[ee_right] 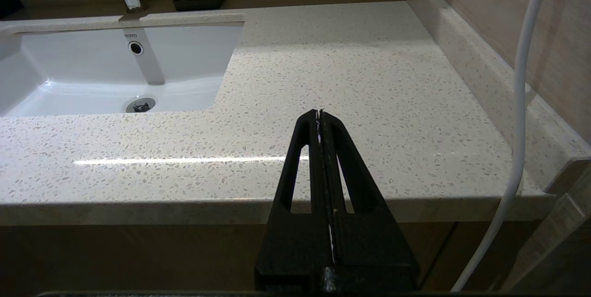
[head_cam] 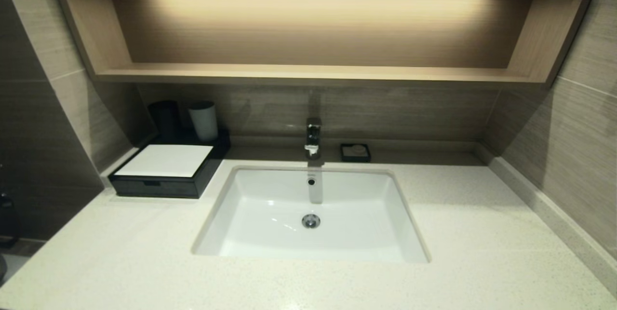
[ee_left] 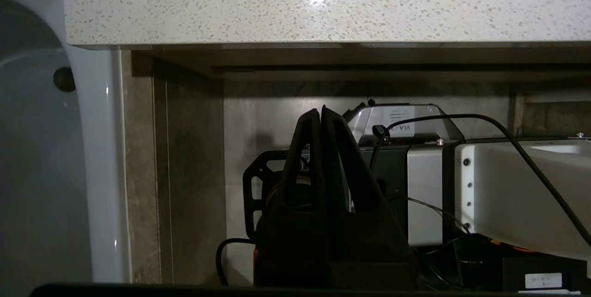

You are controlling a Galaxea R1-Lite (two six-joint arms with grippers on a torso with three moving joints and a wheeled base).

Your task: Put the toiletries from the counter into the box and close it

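Observation:
The black box (head_cam: 166, 175) with a flat white top panel stands at the back left of the cream speckled counter (head_cam: 482, 233), its front drawer shut. No toiletry packets show in any view. My left gripper (ee_left: 320, 111) is shut and empty, moving in front of the counter's front edge. My right gripper (ee_right: 319, 113) is shut and empty, held in front of the counter's front edge at the right of the sink. Neither gripper shows in the head view.
A white sink (head_cam: 311, 213) is set in the counter's middle, with a chrome tap (head_cam: 313, 139) behind it. A small black soap dish (head_cam: 355, 152) sits right of the tap. A black cup (head_cam: 165, 118) and a white cup (head_cam: 203, 121) stand behind the box. A wooden shelf (head_cam: 308, 74) hangs above.

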